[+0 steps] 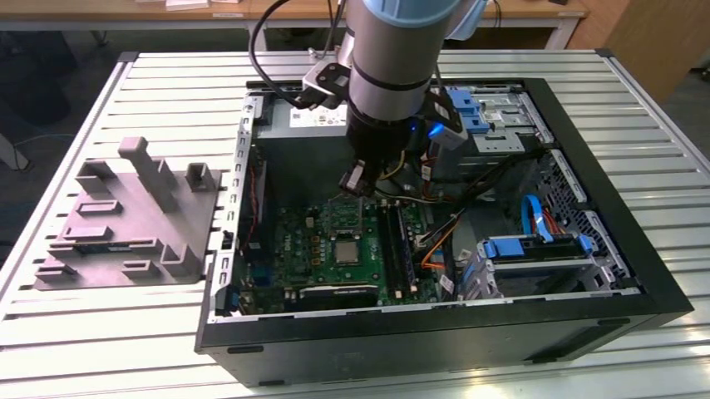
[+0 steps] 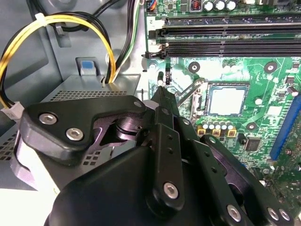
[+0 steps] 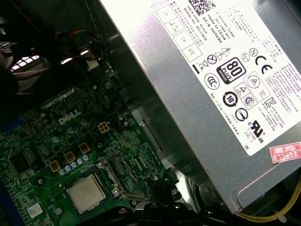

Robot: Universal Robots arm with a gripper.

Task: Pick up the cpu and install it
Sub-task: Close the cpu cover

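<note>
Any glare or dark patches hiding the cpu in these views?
Exterior view: cpu evenly lit, arm shadowing the board behind it. Second wrist view: cpu bright, slightly washed out; gripper body dark in the foreground. First wrist view: cpu clear, dark corner beyond the board.

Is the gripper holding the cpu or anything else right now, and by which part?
Not the cpu; whether it holds anything else cannot be told. The cpu already sits in the motherboard socket, apart from the gripper.

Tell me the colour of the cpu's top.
Silver-grey metal with a pale rim; the cpu sits on the green motherboard, clearest in the second wrist view.
</note>
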